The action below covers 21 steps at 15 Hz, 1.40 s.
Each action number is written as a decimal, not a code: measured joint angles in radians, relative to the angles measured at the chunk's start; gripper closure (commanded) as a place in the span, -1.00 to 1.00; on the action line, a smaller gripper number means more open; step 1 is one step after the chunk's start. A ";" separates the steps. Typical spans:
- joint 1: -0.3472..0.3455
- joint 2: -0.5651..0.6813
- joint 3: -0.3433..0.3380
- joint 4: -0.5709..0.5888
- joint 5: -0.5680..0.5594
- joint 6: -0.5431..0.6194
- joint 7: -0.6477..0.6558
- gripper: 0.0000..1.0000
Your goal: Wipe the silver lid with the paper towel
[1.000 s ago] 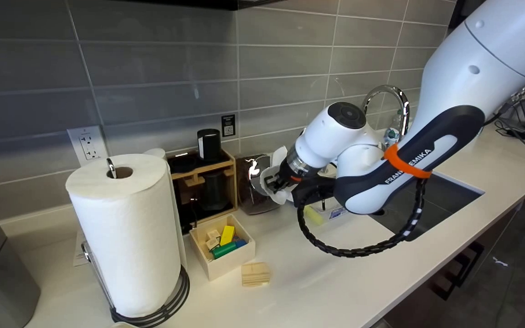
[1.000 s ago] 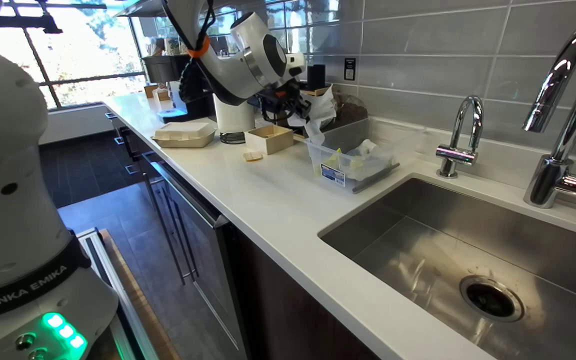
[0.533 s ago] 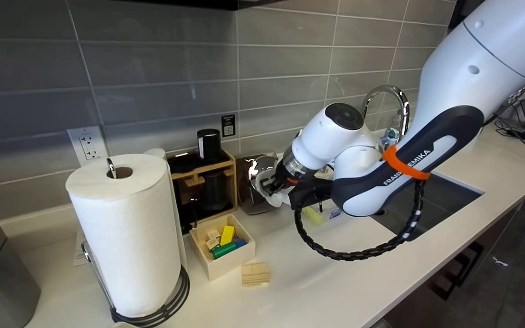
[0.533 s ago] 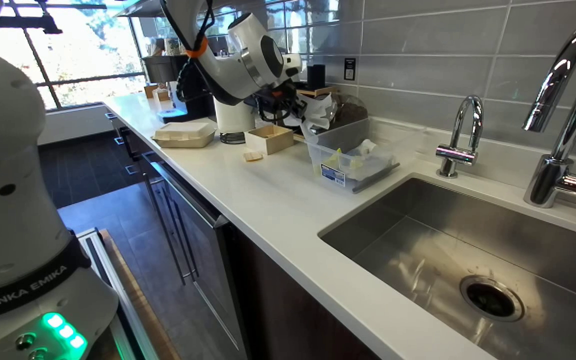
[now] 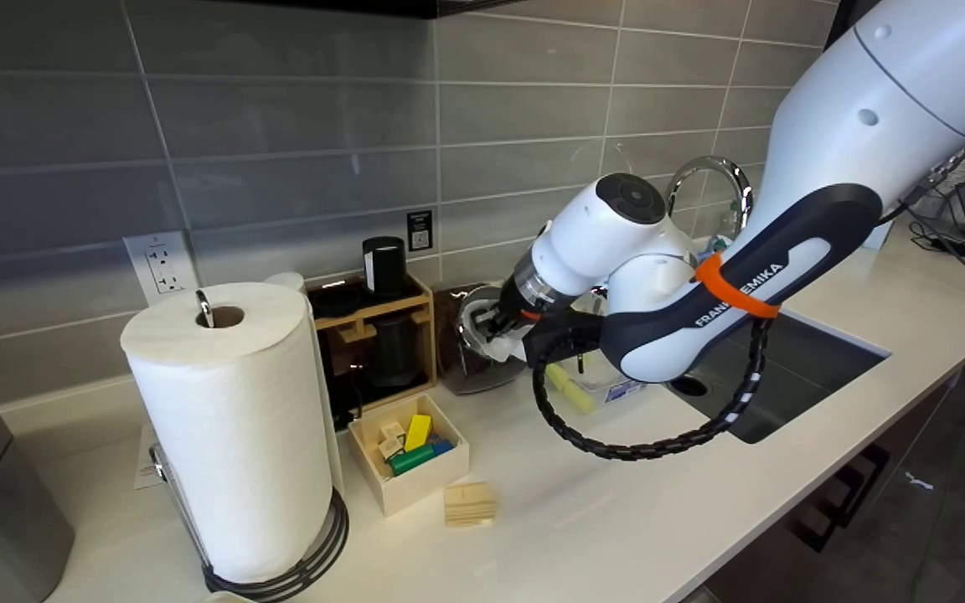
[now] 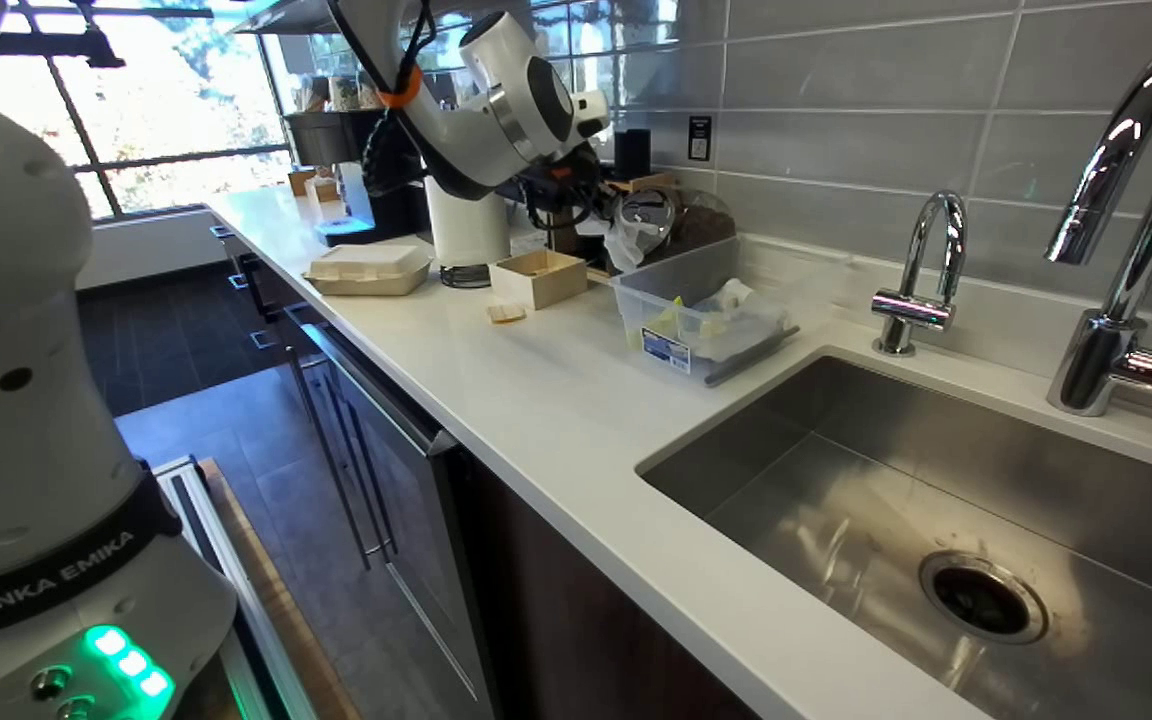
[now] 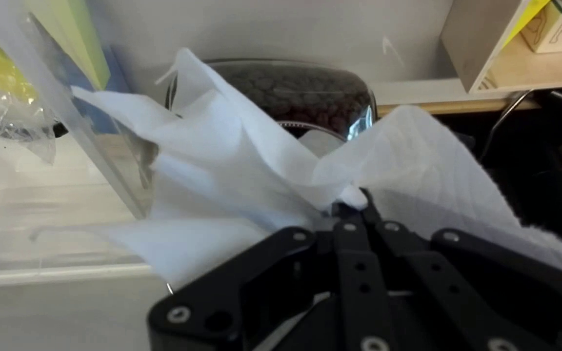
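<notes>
While its jaws are clenched on a thin, wrinkled white sheet of paper towel [image 7: 217, 141], the black two-fingered gripper [image 7: 354, 202] hangs just in front of a clear jar of dark, rounded pieces [image 5: 470, 377]. A round, mirror-bright silver lid [image 6: 651, 205] sits tilted at the jar's front, partly hidden behind the sheet in both exterior views; whether sheet and metal touch, I cannot tell. Just beside the jar stands a light-wood shelf unit [image 5: 425, 347] and, farther from the jar on that side, a thick white upright roll [image 5: 231, 444]. On the jar's other side is a clear plastic bin [image 6: 636, 312].
</notes>
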 measured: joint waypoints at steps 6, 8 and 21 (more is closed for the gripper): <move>0.053 0.013 -0.075 0.018 -0.002 0.050 0.000 0.99; 0.068 0.018 -0.092 0.020 -0.002 0.056 0.000 0.99; 0.154 0.052 -0.198 0.030 0.000 0.079 0.020 0.99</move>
